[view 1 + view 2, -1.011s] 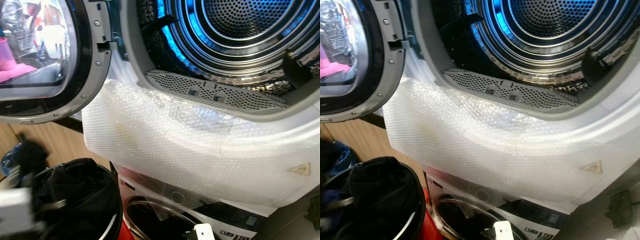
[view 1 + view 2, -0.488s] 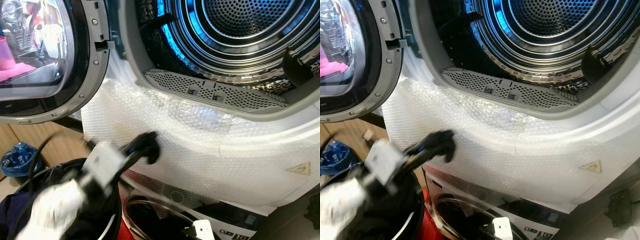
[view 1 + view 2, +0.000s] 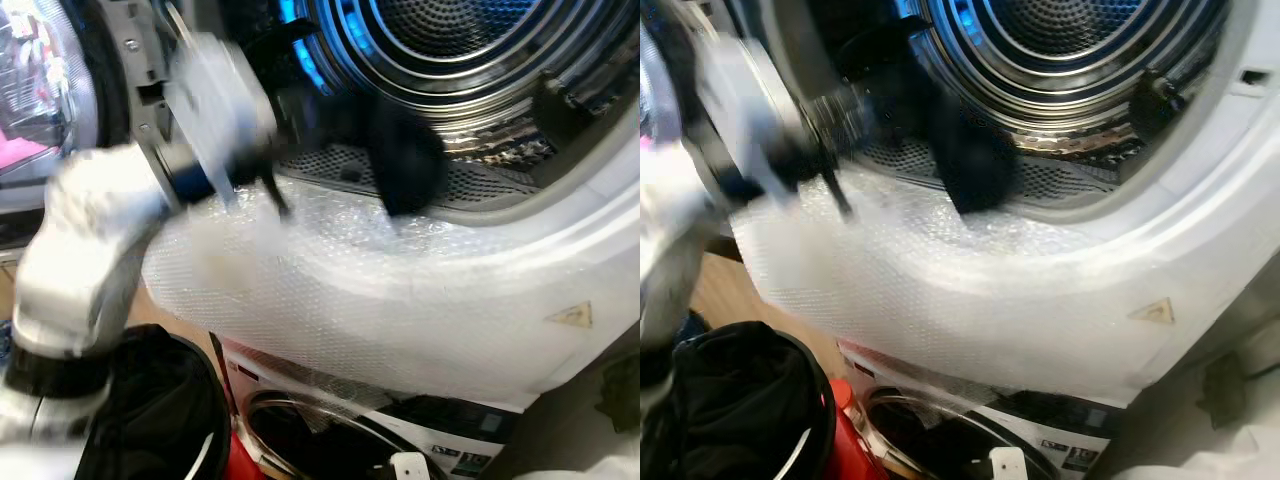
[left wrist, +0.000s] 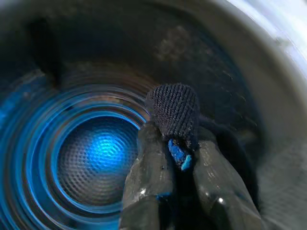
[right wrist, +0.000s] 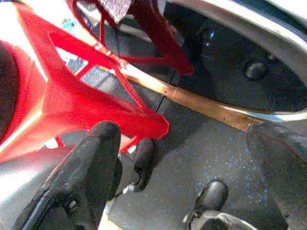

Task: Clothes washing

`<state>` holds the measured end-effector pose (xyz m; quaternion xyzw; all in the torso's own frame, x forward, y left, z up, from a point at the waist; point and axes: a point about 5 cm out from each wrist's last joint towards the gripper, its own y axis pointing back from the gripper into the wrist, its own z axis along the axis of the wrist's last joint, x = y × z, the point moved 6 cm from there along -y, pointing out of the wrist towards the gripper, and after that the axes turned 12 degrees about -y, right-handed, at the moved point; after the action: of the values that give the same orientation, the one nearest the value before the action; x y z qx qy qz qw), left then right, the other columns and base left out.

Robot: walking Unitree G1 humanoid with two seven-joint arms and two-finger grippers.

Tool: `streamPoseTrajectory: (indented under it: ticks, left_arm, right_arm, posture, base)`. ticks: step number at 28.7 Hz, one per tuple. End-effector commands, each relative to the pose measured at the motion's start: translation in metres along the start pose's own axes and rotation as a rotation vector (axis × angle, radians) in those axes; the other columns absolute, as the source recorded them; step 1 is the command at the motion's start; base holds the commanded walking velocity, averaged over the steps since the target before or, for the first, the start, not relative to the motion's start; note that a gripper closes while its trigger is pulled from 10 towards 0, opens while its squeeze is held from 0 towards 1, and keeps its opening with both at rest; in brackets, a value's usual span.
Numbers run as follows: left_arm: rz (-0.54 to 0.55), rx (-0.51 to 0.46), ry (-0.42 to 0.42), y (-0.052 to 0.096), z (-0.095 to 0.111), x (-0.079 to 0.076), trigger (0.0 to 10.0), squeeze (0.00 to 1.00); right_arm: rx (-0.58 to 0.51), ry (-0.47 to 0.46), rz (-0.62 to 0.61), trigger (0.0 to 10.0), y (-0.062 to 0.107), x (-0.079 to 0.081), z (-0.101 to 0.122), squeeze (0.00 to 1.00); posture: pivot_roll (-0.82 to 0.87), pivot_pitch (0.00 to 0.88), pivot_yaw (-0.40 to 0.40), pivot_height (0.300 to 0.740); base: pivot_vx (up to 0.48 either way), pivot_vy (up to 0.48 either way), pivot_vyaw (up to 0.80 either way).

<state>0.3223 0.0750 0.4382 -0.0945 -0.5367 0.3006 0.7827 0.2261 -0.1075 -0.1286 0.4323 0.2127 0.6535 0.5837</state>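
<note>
White left arm raised, left gripper [image 4: 178, 148] clamped on dark garment [image 4: 173, 109], at drum [image 3: 440, 40] mouth

No word or brand can be read anywhere, only the number 10 on the lower machine. The one clear sign is a small yellow warning triangle [image 3: 567, 317] on the white front panel of the upper machine [image 3: 480, 300], low on its right side, beside the edge of the bubble wrap [image 3: 300, 290]; the symbol inside it is too small to make out. The dark control strip [image 3: 455, 450] on the lower machine [image 3: 940, 420] carries a row of pale marks that may be printing or icons, but apart from the 10 they are too blurred to read. A small white part of the right gripper near the lower door [image 3: 930, 440] shows a dark mark, also illegible.
</note>
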Motion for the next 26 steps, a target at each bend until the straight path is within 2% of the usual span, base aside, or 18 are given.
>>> streamPoseTrajectory:
  ticks: [1, 2, 3, 4, 5, 6, 8, 9, 14, 20, 26]
  left_arm:
    - [0.005, 0.091, 0.07, 0.001, -0.042, 0.001, 0.0, 0.0]
    - [0.001, 0.101, 0.096, -0.001, -0.05, 0.001, 0.0, 0.0]
    - [-0.025, 0.132, 0.166, -0.003, -0.064, -0.003, 4.7, 0.0]
    - [-0.037, 0.173, 0.212, -0.005, -0.079, -0.005, 8.7, 0.0]
    - [-0.043, 0.201, 0.237, -0.006, -0.088, -0.007, 8.7, 0.0]
    - [-0.058, 0.213, 0.294, -0.008, -0.096, -0.011, 10.0, 0.0]
    - [-0.065, 0.222, 0.354, -0.011, -0.103, -0.014, 10.0, 0.0]
    - [-0.064, 0.23, 0.406, -0.015, -0.11, -0.016, 10.0, 0.0]
    - [-0.056, 0.247, 0.423, -0.023, -0.115, -0.017, 10.0, 0.0]
    - [-0.113, 0.22, 0.437, -0.042, -0.104, -0.021, 10.0, 0.0]
    - [-0.122, 0.247, 0.442, -0.048, -0.107, -0.028, 10.0, 0.0]
  right_arm:
    - [-0.01, -0.024, -0.002, 10.0, -0.001, 0.002, 0.001, 0.0]
    - [-0.013, -0.028, -0.003, 10.0, -0.001, 0.002, 0.002, 0.0]
    - [-0.018, -0.033, -0.007, 10.0, 0.0, 0.0, 0.003, 0.0]
    - [-0.023, -0.039, -0.013, 10.0, 0.0, -0.002, 0.003, 0.0]
    - [-0.026, -0.042, -0.017, 10.0, 0.0, -0.003, 0.003, 0.0]
    - [-0.031, -0.05, -0.023, 10.0, 0.001, -0.006, 0.003, 0.0]
    - [-0.037, -0.062, -0.033, 10.0, 0.002, -0.01, 0.002, 0.0]
    - [-0.04, -0.083, -0.056, 10.0, 0.005, -0.019, -0.003, 0.0]
    - [-0.032, -0.117, -0.095, 10.0, 0.011, -0.033, -0.018, 0.0]
    - [-0.024, -0.18, -0.187, 10.0, 0.027, -0.063, -0.046, 0.0]
    - [-0.024, -0.204, -0.224, 10.0, 0.034, -0.073, -0.057, 0.0]
  posture:
    - [0.33, 0.0, 0.028, 0.74]
    - [0.33, 0.0, 0.028, 0.74]
    - [0.3, 0.0, 0.036, 0.74]
    - [0.28, 0.0, 0.042, 0.74]
    - [0.28, 0.0, 0.042, 0.74]
    - [0.24, 0.0, 0.056, 0.74]
    - [0.22, 0.0, 0.064, 0.74]
    - [0.18, 0.0, 0.077, 0.74]
    - [0.12, 0.0, 0.093, 0.74]
    - [0.01, 0.0, 0.128, 0.74]
    - [-0.03, 0.0, 0.143, 0.74]
  base:
    - [0.0, 0.0, 0.0]
    - [0.0, 0.0, 0.0]
    - [0.0, 0.0, 0.0]
    - [0.0, 0.0, 0.0]
    - [0.0, 0.0, 0.0]
    - [0.0, 0.0, 0.0]
    - [0.0, 0.0, 0.0]
    - [0.0, 0.0, 0.0]
    - [0.0, 0.0, 0.0]
    - [0.0, 0.0, 0.0]
    - [0.0, 0.0, 0.0]
